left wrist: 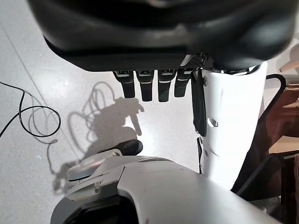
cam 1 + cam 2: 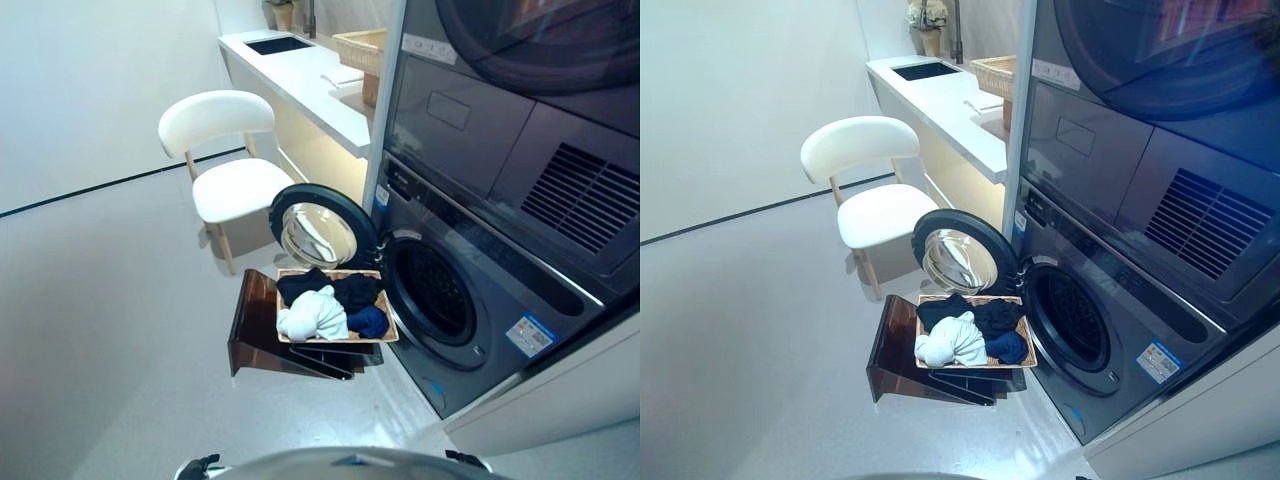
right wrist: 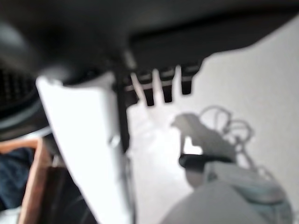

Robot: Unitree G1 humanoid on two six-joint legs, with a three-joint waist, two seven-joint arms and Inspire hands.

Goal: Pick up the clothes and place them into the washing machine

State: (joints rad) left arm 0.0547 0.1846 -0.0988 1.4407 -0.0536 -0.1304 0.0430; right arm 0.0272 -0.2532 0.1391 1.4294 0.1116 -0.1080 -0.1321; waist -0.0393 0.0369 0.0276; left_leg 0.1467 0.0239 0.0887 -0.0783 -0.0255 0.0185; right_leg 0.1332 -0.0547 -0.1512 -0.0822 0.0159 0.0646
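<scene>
A shallow wicker basket rests on a low dark brown box beside the washing machine. It holds a white garment, dark navy clothes and a blue piece. The machine's round door stands open toward the basket, and the drum opening is dark. My left hand hangs low over the floor with straight fingers, holding nothing. My right hand hangs the same way, fingers straight and empty, with the basket's edge off to its side.
A white chair stands on the pale floor behind the basket. A white counter with another wicker basket runs along the wall. A dryer is stacked above the washing machine.
</scene>
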